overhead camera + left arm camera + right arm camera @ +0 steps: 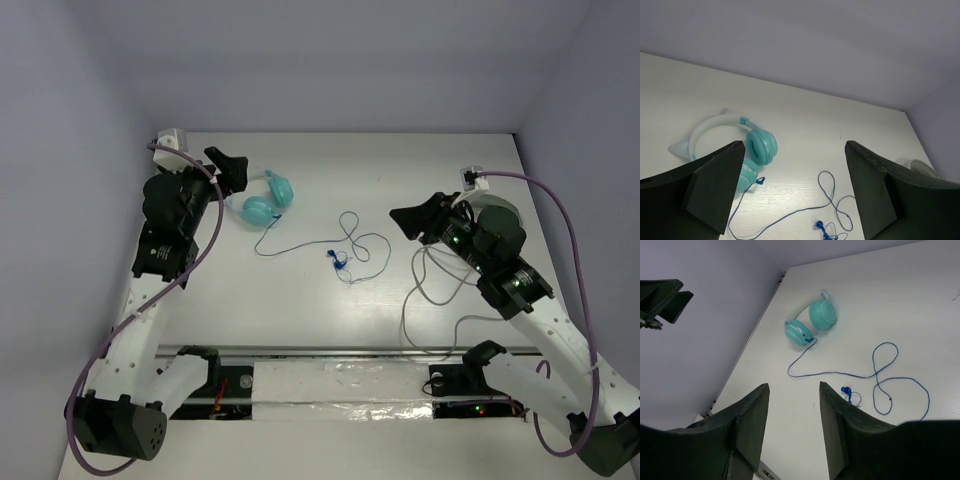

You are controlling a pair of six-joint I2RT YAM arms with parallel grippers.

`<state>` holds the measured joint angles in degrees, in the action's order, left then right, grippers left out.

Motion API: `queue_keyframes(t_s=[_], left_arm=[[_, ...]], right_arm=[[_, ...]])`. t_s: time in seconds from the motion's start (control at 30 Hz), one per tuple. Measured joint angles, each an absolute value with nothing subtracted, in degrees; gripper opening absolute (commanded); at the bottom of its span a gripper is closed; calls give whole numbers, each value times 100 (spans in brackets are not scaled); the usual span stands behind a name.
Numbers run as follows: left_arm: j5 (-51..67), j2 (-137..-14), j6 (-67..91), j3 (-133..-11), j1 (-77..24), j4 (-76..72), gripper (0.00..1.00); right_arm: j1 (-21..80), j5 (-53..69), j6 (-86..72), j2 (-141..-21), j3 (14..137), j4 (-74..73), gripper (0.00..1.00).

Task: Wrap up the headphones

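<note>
Both empty, the left gripper should steady the teal headphones while the right gripper gathers the blue cord.

Headphones on table, far left

Lab cell: white table boxed by plain walls

Lower earcup half behind left pincer finger (cord end partly below frame)
</note>
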<state>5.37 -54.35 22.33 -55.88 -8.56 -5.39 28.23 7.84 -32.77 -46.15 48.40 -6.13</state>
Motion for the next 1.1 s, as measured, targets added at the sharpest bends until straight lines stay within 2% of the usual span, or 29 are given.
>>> queue_keyframes(t_s=[0.13,0.17,0.23,0.27,0.33,0.37,0.4,0.47,0.5,0.53,0.57,0.77,0.8,0.87,0.9,0.93,0.97,1.0,1.07,1.1], left_arm=[[523,-5660,2141,-5629,-856,-401,79],[493,-5743,2106,-5675,-856,-333,78],[438,-5955,2034,-5808,-856,-189,76],[419,-6064,1999,-5878,-856,-145,75],[405,-6265,1946,-5994,-856,-86,63],[397,-6361,1920,-6034,-856,-62,59],[384,-6458,1892,-6071,-856,-32,44],[338,-6661,1870,-6145,-856,19,26],[298,-6792,1839,-6195,-856,47,10],[244,-6934,1804,-6265,-856,64,2],[152,-7102,1756,-6361,-858,104,0],[-362,-8573,1212,-7210,-867,279,0],[-429,-8844,1087,-7352,-867,301,11],[-545,-9365,823,-7601,-869,349,23],[-602,-9629,729,-7728,-869,379,33],[-639,-9885,617,-7852,-869,412,39],[-652,-10123,541,-7968,-867,449,43],[-657,-10357,484,-8088,-864,515,53],[-648,-10750,357,-8322,-864,626,60],[-646,-10923,318,-8440,-854,696,61]], right_arm=[[2823,786,-3275,-4615,4840,-613,39],[2823,786,-3273,-4615,4840,-611,31],[2823,788,-3267,-4615,4840,-609,23],[2823,788,-3273,-4617,4840,-609,14],[2823,790,-3267,-4617,4840,-611,0],[2823,790,-3264,-4617,4840,-611,0],[2823,792,-3267,-4617,4840,-613,0],[2823,794,-3269,-4617,4840,-613,0],[2823,794,-3269,-4615,4840,-615,0],[2823,794,-3271,-4611,4840,-615,0],[2823,797,-3271,-4604,4840,-613,0],[2823,921,-3295,-4469,4821,-591,0],[2823,950,-3299,-4458,4814,-585,0],[2823,1002,-3304,-4453,4807,-567,2],[2823,1031,-3304,-4456,4799,-561,4],[2823,1059,-3306,-4460,4790,-563,7],[2823,1092,-3312,-4466,4788,-563,16],[2823,1105,-3326,-4471,4788,-563,21],[2823,1133,-3336,-4469,4788,-561,33],[2823,1142,-3330,-4469,4788,-561,35]])
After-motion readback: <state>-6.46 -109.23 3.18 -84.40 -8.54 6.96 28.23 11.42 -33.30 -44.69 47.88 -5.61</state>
